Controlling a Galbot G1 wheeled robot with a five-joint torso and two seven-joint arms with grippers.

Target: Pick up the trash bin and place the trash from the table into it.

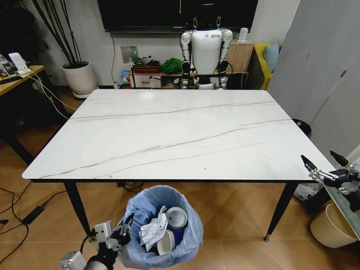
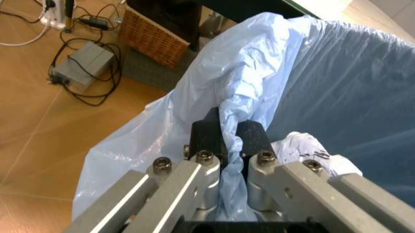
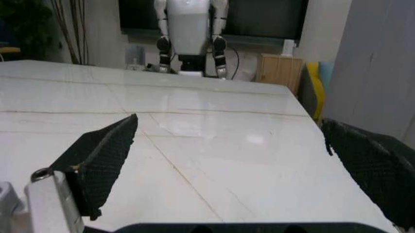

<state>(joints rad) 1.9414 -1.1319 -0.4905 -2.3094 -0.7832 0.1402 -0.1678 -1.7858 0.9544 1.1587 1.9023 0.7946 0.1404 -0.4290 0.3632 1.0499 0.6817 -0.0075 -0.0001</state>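
Trash bin [image 1: 160, 230] held up at counter's [image 1: 180, 132] near edge, bag rim pinched by left gripper [image 2: 227, 138] jaws — tissues [image 1: 153, 230] and cup [image 1: 175, 216] inside, right gripper [image 1: 326, 167] jaws spread beside counter's right corner.

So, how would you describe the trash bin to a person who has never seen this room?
Find the large white marble-look table with slim black legs. In the air before its near edge hangs the trash bin, small and round, holding white crumpled trash. Its crinkled light-blue bag, pinched at the rim by the left gripper, sets it apart from the beige bucket at the right.
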